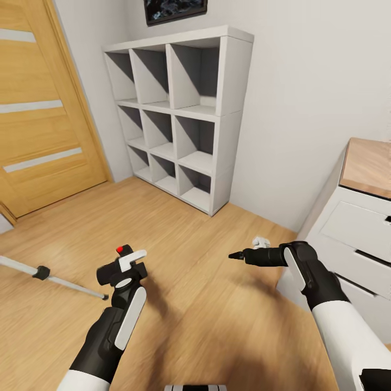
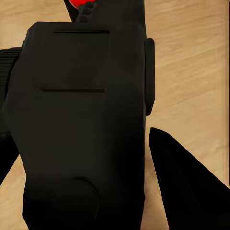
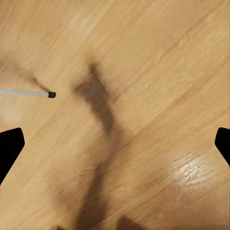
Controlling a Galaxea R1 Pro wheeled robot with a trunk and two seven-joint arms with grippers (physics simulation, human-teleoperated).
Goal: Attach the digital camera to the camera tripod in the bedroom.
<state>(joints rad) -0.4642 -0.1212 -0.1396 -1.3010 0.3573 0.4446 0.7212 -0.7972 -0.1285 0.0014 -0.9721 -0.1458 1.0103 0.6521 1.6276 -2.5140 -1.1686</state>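
Right now my left end effector (image 1: 126, 266) is clamped on the one small chunky black digital camera (image 1: 115, 270), a matte, boxy body with a red dot on its top hump. I hold it above the light wood floor (image 1: 206, 304). Seen from my left wrist, the camera body (image 2: 81, 124) is a smooth dark slab with shallow grooves and a round boss, the red dot at its far edge, and one black finger (image 2: 187, 182) beside it.

My right end effector (image 1: 237, 255) holds nothing; seen from the right wrist its two black fingertips (image 3: 9, 148) stand far apart at either edge, with bare planked floor (image 3: 143, 57) between them.

Further out on my left, one thin silver metal leg of the camera tripod (image 1: 54, 279) lies low over the floor, with a black joint and a black foot; its foot (image 3: 51, 95) also appears from the right wrist.

Beyond stand one white cube shelf unit (image 1: 179, 119) with nine open square compartments, one oak door (image 1: 43, 108) with three pale horizontal stripes, and one white drawer chest (image 1: 353, 228) with a wooden top.
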